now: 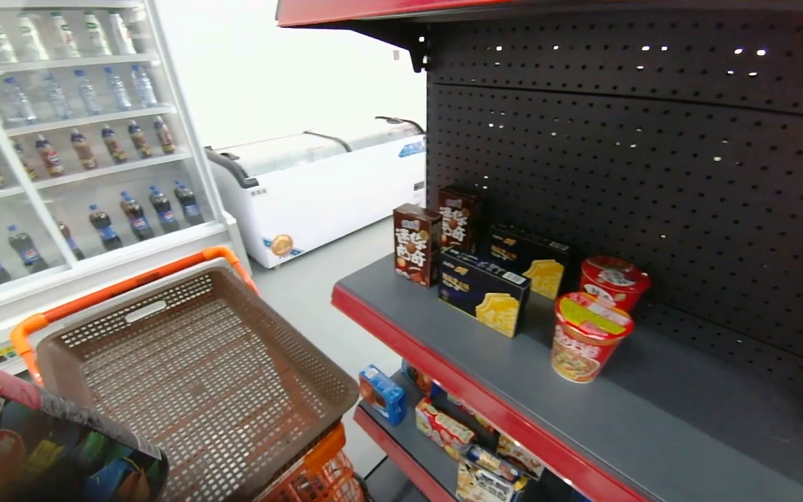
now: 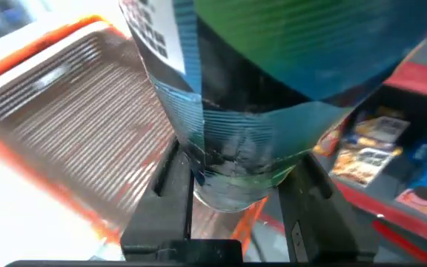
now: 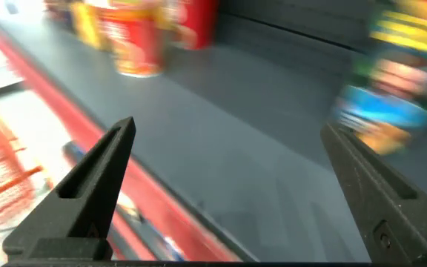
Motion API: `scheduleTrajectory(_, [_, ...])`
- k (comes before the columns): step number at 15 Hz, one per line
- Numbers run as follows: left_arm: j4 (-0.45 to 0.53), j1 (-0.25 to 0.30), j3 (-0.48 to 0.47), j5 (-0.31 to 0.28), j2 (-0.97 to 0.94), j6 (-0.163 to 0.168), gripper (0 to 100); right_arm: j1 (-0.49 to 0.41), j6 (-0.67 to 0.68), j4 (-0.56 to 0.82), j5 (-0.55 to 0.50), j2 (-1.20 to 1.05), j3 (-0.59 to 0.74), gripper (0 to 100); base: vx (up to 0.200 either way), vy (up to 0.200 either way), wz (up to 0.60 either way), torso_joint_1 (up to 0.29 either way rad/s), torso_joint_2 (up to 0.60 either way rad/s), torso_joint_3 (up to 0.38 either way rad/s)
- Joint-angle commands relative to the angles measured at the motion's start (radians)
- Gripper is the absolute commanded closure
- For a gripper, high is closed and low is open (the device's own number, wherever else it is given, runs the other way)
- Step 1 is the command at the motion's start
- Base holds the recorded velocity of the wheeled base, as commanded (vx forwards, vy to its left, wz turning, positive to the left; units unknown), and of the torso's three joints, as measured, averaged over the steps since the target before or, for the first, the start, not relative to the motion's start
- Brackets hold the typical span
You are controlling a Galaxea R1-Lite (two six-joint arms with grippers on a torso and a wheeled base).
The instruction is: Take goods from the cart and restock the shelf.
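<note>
My left gripper [image 2: 236, 185] is shut on a tall round can with a green and blue label [image 2: 273, 89]. It holds the can over the near left corner of the cart's brown basket [image 1: 199, 362], where the can [image 1: 46, 446] shows at the lower left of the head view. My right gripper [image 3: 228, 130] stands open with nothing between its fingers, just above the grey shelf board [image 3: 236, 141]. Beside it a blurred colourful can [image 3: 391, 81] stands on the shelf. The grey shelf board [image 1: 652, 418] holds two cup noodles [image 1: 586, 335], two dark blue boxes [image 1: 485, 289] and two brown boxes [image 1: 417, 244].
The cart has orange handles [image 1: 123, 286] and a lower orange basket [image 1: 318, 474]. A red-edged lower shelf [image 1: 443, 425] carries several small packs. The black pegboard wall [image 1: 652, 174] backs the shelf. A drinks fridge [image 1: 60, 139] and a chest freezer [image 1: 318, 188] stand behind.
</note>
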Motion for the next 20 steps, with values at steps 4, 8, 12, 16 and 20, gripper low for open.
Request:
scheduleTrajectory(4, [-0.001, 0.000, 0.008, -0.001, -0.005, 0.000, 100, -0.001, -0.001, -0.001, 0.000, 0.000, 0.000, 0, 0.000, 0.000, -0.60, 0.000, 0.00, 0.001])
scheduleTrajectory(8, [-0.001, 0.000, 0.008, -0.001, -0.005, 0.000, 100, -0.001, -0.001, -0.001, 0.000, 0.000, 0.000, 0, 0.000, 0.000, -0.60, 0.004, 0.00, 0.001])
scheduleTrajectory(12, [-0.001, 0.000, 0.008, -0.001, -0.005, 0.000, 100, -0.001, -0.001, -0.001, 0.000, 0.000, 0.000, 0, 0.000, 0.000, -0.60, 0.005, 0.00, 0.001])
scheduleTrajectory(16, [-0.001, 0.000, 0.010, -0.001, -0.005, 0.000, 100, -0.001, -0.001, -0.001, 0.000, 0.000, 0.000, 0, 0.000, 0.000, -0.45, 0.001, 0.00, 0.003])
scheduleTrajectory(20, [-0.001, 0.000, -0.021, -0.002, -0.004, 0.001, 100, -0.001, -0.002, -0.001, 0.000, 0.000, 0.000, 0, 0.000, 0.000, 0.00, 0.000, 0.00, 0.000])
